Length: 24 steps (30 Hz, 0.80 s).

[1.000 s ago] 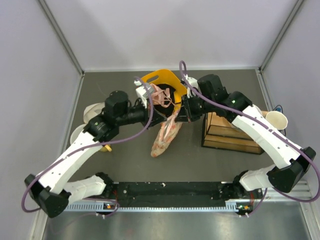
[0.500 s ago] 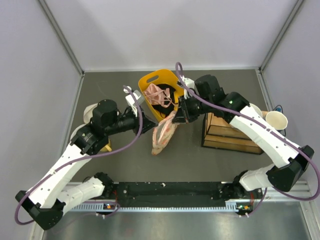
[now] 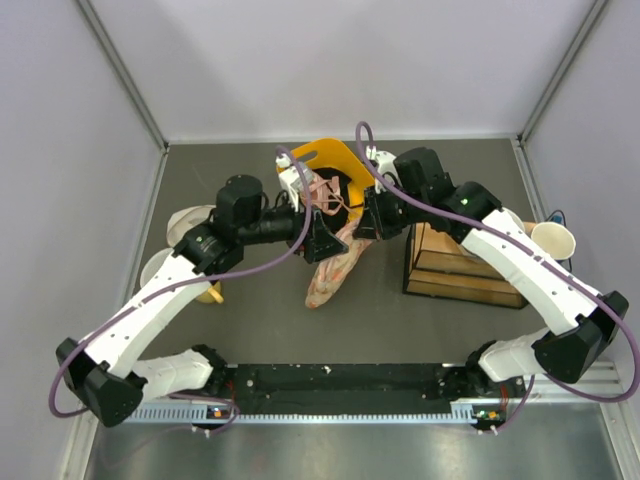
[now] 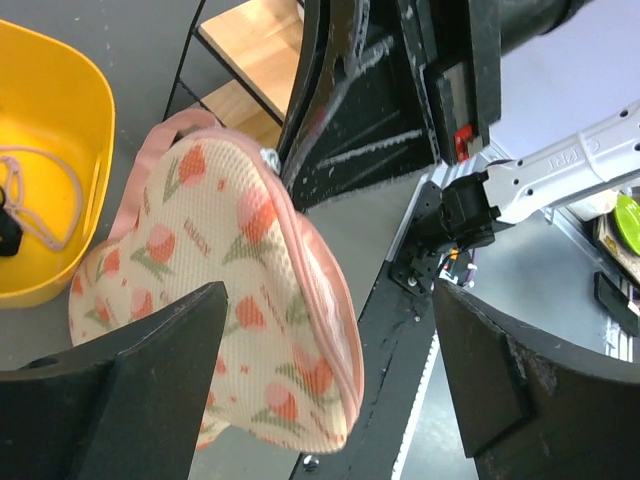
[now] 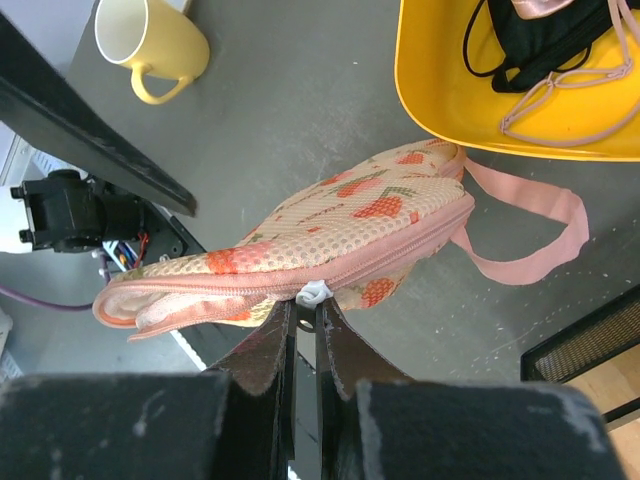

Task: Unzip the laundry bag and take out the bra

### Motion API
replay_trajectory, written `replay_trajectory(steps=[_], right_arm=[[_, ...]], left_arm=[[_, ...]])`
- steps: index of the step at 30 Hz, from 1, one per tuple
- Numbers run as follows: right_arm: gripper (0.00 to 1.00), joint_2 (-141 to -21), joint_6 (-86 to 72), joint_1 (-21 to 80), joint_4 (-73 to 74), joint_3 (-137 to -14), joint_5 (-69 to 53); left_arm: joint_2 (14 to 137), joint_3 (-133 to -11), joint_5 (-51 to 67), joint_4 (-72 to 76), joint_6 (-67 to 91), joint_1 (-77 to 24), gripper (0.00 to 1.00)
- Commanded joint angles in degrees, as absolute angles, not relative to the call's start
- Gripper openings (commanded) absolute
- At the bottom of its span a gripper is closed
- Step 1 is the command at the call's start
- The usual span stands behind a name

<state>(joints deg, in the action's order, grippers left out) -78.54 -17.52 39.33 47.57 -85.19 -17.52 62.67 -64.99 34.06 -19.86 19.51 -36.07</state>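
The laundry bag (image 3: 333, 268), pale pink with orange-red prints, hangs off the table from my right gripper (image 3: 356, 236). In the right wrist view the right gripper (image 5: 312, 305) is shut on the small white zip pull (image 5: 313, 292), about halfway along the bag's (image 5: 300, 250) pink zip edging. My left gripper (image 3: 322, 240) stands wide open just left of the bag. In the left wrist view the bag (image 4: 230, 290) hangs between and beyond the spread fingers (image 4: 120, 390) of the left gripper (image 4: 325, 390), which touch nothing. The bra is in the yellow basket.
Behind the bag stands a yellow basket (image 3: 318, 160) holding a pink strappy garment (image 5: 560, 100) and a black garment (image 5: 530, 50). A wooden crate (image 3: 460, 265) stands to the right, with a paper cup (image 3: 553, 240) beyond it. A yellow mug (image 5: 165, 45) and bowls (image 3: 185, 225) are on the left.
My left gripper was shut, swung away to the left, then came back beside the bag and opened wide. The right gripper has kept its hold on the zip pull.
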Motion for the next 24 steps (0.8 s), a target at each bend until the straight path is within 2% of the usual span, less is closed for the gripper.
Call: replay_trajectory(steps=[1,2,4,5,6,9,10,11,13,14,15,16,17,21,22,24], right_arm=[[0.0,-77.3,-16.7,39.6,46.6,-87.2,-16.7],[0.0,-77.2,-16.8,39.6,46.6,-87.1,-16.7],[0.0,-77.3,-16.9,39.6,46.6,-87.0,-16.8],[0.0,-77.3,-16.7,39.4,46.5,-87.0,-16.7],[0.0,-77.1,-16.9,39.5,46.6,-87.0,-16.6],[0.0,-76.3,-17.0,39.6,46.8,-87.0,-16.4],[0.0,-76.2,-17.1,39.6,46.7,-86.9,-16.6],[0.0,-76.0,-16.9,39.6,46.8,-87.1,-16.6],[0.0,-75.7,-16.5,39.6,46.8,-87.4,-17.4],[0.07,-75.6,-16.3,39.5,47.0,-87.6,-17.9],[0.23,-75.5,-15.8,39.5,47.3,-87.8,-18.7],[0.47,-75.2,-14.4,38.9,47.9,-88.5,-19.9],[0.53,-75.0,-13.9,38.2,49.2,-88.9,-20.0],[0.7,-72.2,-12.7,33.0,49.9,-90.2,-23.6],[0.8,-71.6,-12.3,32.3,49.9,-90.7,-25.3],[0.81,-70.8,-11.6,31.7,49.8,-91.1,-25.4]], left_arm=[[67.5,-69.3,36.8,-14.2,21.9,-37.5,0.86],[68.4,-70.0,36.4,-13.9,22.1,-37.9,0.83],[70.8,-71.8,35.9,-13.8,22.1,-38.4,0.7],[71.9,-72.2,35.9,-13.9,22.1,-38.3,0.66],[72.3,-72.9,35.5,-13.8,22.1,-38.4,0.55],[72.9,-73.5,35.6,-14.5,21.3,-38.4,0.34],[72.9,-73.4,35.6,-14.8,21.0,-38.4,0.11],[73.0,-73.4,35.6,-15.2,20.7,-38.3,0.0],[73.0,-73.0,34.8,-16.8,20.1,-38.4,0.0],[72.2,-72.3,34.5,-17.0,19.9,-38.4,0.0],[71.5,-71.6,33.9,-17.1,19.6,-38.3,0.0],[70.8,-71.2,33.8,-17.4,18.9,-38.2,0.0],[69.5,-70.4,33.6,-17.5,18.5,-38.1,0.0],[66.7,-69.3,34.9,-18.5,16.8,-37.4,0.0],[66.4,-69.2,35.5,-19.2,16.0,-37.4,0.0],[65.7,-69.3,36.4,-20.1,15.0,-37.4,0.0]])
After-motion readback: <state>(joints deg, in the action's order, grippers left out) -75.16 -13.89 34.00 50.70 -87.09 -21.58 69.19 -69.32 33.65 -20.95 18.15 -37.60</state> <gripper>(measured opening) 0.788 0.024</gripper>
